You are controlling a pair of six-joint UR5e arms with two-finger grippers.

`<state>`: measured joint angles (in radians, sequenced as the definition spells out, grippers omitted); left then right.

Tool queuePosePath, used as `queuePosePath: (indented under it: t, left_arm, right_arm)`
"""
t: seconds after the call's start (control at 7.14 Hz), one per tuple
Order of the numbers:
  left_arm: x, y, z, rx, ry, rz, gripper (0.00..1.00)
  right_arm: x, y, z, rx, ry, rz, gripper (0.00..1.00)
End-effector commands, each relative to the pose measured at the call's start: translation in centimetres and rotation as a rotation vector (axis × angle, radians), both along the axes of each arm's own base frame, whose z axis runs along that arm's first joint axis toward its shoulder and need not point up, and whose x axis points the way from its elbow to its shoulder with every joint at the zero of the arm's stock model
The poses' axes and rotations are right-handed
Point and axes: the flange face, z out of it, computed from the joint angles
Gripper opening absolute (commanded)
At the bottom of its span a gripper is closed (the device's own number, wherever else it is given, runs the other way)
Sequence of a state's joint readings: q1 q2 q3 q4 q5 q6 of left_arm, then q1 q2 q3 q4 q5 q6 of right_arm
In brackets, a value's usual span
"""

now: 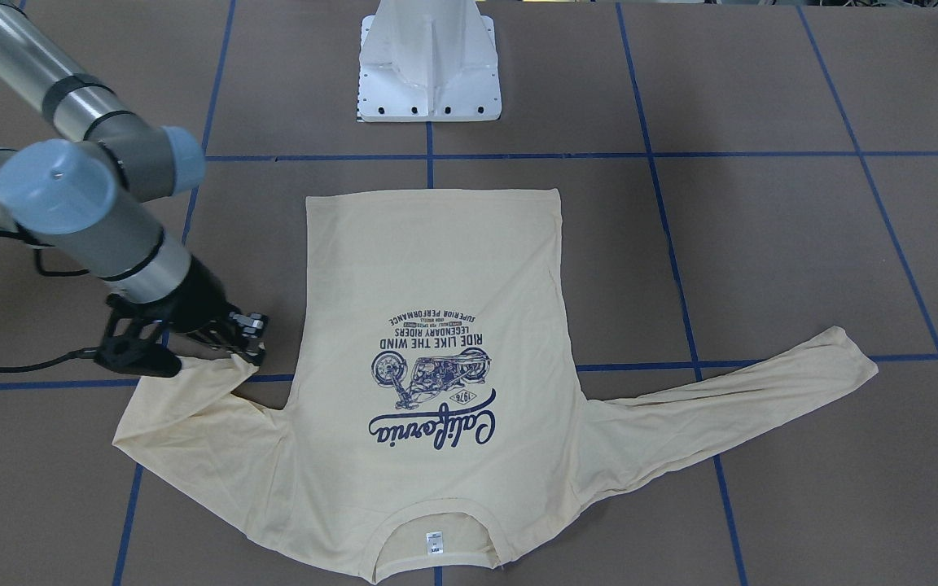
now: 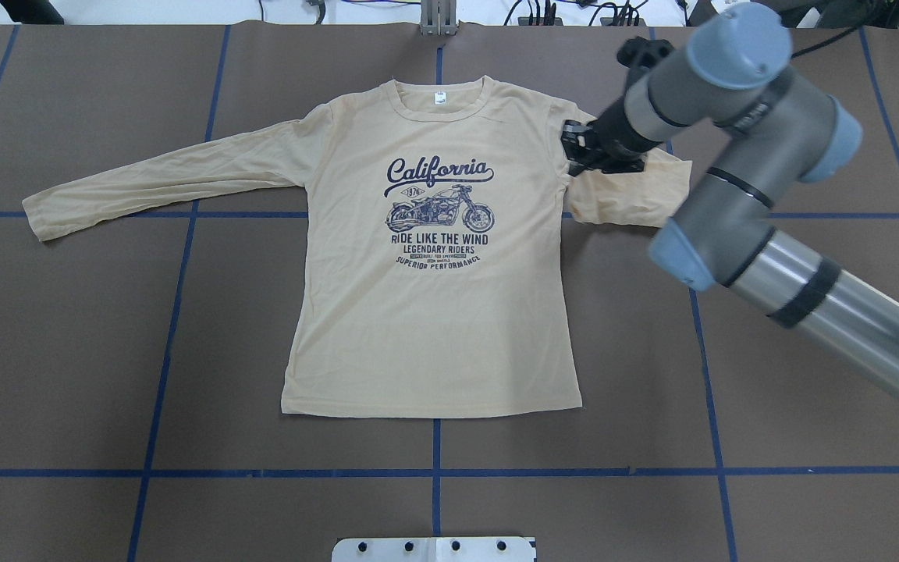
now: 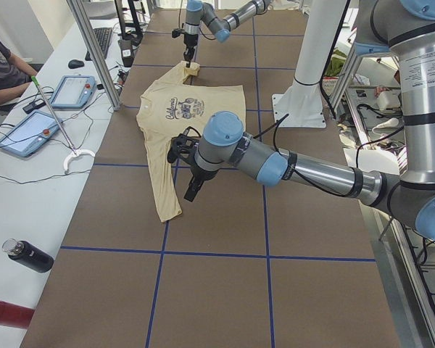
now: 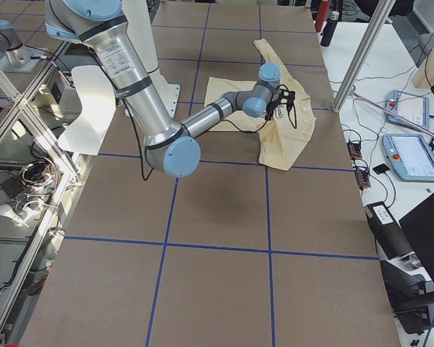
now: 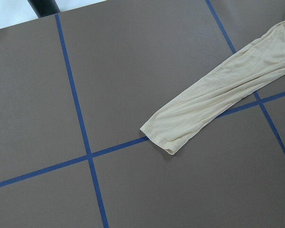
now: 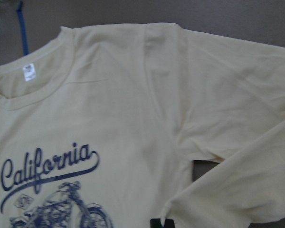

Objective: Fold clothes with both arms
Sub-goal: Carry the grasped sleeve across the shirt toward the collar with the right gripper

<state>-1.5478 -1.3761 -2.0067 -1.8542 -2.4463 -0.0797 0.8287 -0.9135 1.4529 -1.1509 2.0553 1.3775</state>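
The cream-yellow shirt [image 2: 434,312] lies flat, print up, neck tag [image 2: 439,97] on the far side; it also shows in the front view [image 1: 436,285]. My right gripper [image 2: 574,156] is shut on the cuff end of one sleeve [image 2: 629,195], which is doubled back toward the shoulder; the front view [image 1: 251,352] and right wrist view [image 6: 160,223] show the pinch. The other sleeve [image 2: 161,179] lies stretched out, and its cuff [image 5: 168,142] shows in the left wrist view. My left gripper [image 3: 191,190] hovers near that cuff; it is open.
The white pedestal base [image 1: 428,65] stands at the robot's edge of the brown table with blue tape lines [image 2: 184,312]. In the left side view, a side bench holds tablets [image 3: 72,90] and a bottle [image 3: 29,256], with a person [image 3: 0,65] and a metal post [image 3: 94,51].
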Motion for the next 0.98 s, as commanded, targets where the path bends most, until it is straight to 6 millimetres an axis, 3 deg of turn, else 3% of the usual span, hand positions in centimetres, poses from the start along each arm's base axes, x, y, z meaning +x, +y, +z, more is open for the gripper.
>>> queuePosePath:
  t: [0.0, 0.14, 0.28, 0.42, 0.56, 0.84]
  left_arm:
    - [0.0, 0.0, 0.0, 0.000, 0.006, 0.003, 1.00]
    - [0.0, 0.0, 0.0, 0.000, 0.006, 0.003, 1.00]
    - [0.0, 0.0, 0.3, -0.008, 0.005, 0.003, 1.00]
    - [0.0, 0.0, 0.6, -0.014, 0.005, 0.003, 1.00]
    - [0.0, 0.0, 0.6, -0.013, 0.005, 0.003, 1.00]
    - [0.1, -0.1, 0.7, -0.019, 0.007, 0.004, 1.00]
  right_arm:
    - [-9.3, -3.3, -15.3, -0.001, 0.007, 0.104, 0.00]
    - [-11.6, -2.9, -20.1, 0.041, 0.001, 0.124, 0.00]
    - [-14.2, -1.1, -22.0, 0.068, 0.004, 0.117, 0.00]
    - [-17.4, -0.2, -25.3, 0.098, 0.027, 0.141, 0.00]
    - [-20.7, 0.3, -26.2, 0.119, 0.033, 0.145, 0.00]
    - [-22.6, -0.8, -24.6, 0.134, 0.032, 0.161, 0.00]
